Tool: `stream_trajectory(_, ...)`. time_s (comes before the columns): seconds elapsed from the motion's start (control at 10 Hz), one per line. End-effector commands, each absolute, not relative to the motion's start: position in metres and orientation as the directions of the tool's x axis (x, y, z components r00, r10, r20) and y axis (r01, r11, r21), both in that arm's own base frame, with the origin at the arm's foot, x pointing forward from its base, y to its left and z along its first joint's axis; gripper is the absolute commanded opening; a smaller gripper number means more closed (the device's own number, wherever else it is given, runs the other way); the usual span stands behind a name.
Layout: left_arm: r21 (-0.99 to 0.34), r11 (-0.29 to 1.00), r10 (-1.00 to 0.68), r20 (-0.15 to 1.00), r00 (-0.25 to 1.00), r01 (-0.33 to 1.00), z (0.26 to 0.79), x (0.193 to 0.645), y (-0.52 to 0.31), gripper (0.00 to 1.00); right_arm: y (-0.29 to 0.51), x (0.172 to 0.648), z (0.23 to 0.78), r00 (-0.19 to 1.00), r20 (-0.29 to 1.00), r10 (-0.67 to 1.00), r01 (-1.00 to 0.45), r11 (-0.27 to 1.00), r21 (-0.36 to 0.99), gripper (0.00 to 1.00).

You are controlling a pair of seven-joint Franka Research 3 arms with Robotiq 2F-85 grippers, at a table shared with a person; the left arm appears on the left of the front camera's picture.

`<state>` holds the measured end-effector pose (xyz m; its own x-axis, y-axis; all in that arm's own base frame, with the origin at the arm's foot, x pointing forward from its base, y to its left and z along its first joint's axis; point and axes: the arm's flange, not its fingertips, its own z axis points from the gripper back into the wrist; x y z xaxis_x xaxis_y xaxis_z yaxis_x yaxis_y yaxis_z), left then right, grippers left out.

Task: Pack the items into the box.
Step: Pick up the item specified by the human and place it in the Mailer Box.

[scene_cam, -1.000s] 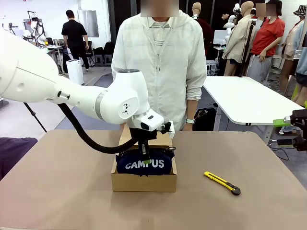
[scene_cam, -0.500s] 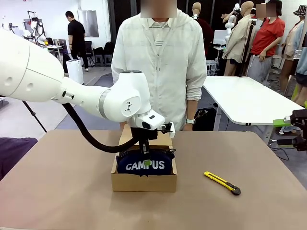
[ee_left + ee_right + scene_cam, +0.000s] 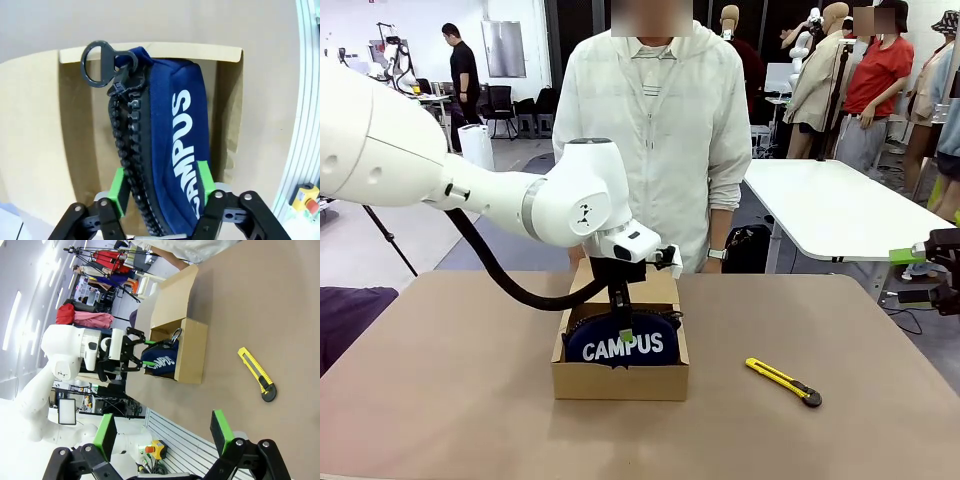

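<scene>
At table centre, front view.
Student: What does the box hold?
Tutor: It holds the navy CAMPUS pouch, standing on its long edge with the lettering toward the near side. The lid flap stands open at the far side, just before the person. The left gripper hangs directly over the pouch. A utility knife lies on the table, well to the right of the box.

Over the box, left wrist view.
Student: Is the pouch gripped?
Tutor: The jaws stand partly apart, astride the zip edge, with green pads just beside it on either side; no firm pinch is evident. Whatever lies beneath the pouch is hidden.
Student: What could go wrong?
Tutor: Probably a snag. A pad may catch the coarse zip teeth or the ring pull when the gripper rises, dragging the pouch out. The pouch also fills the box from wall to wall and looks level with the rim, so the flap might not close flat.

From the right side, right wrist view.
Student: And the other arm?
Tutor: The right gripper is wide open and empty, well apart from the box. The knife is the nearest loose thing, so it could be mistaken for an item.
</scene>
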<state>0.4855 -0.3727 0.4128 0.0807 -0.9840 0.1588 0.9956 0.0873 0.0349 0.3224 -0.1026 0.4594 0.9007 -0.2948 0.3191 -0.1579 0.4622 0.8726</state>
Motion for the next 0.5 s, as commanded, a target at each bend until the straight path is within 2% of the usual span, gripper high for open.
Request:
stream_trajectory(0.0, 0.099, 0.112, -0.979, 0.182, 0.093, 0.989, 0.431, 0.48, -0.361, 1.0, -0.104, 0.322, 0.462, 0.903, 0.317, -0.291, -0.157, 0.463, 0.872, 1.0)
stream_trajectory(0.2, 0.141, 0.124, -0.958, 0.274, 0.081, 0.982, 0.466, 0.475, -0.342, 1.0, -0.104, 0.322, 0.462, 0.903, 0.317, -0.291, -0.157, 0.463, 0.872, 1.0)
stream_trajectory(0.3, 0.168, 0.19, -0.927, 0.354, 0.12, 0.967, 0.494, 0.474, -0.323, 1.0, -0.104, 0.322, 0.462, 0.903, 0.317, -0.291, -0.157, 0.463, 0.872, 1.0)
stream_trajectory(0.4, 0.16, 0.348, -0.859, 0.449, 0.246, 0.924, 0.527, 0.474, -0.291, 1.0, -0.104, 0.322, 0.462, 0.903, 0.317, -0.291, -0.157, 0.463, 0.872, 1.0)
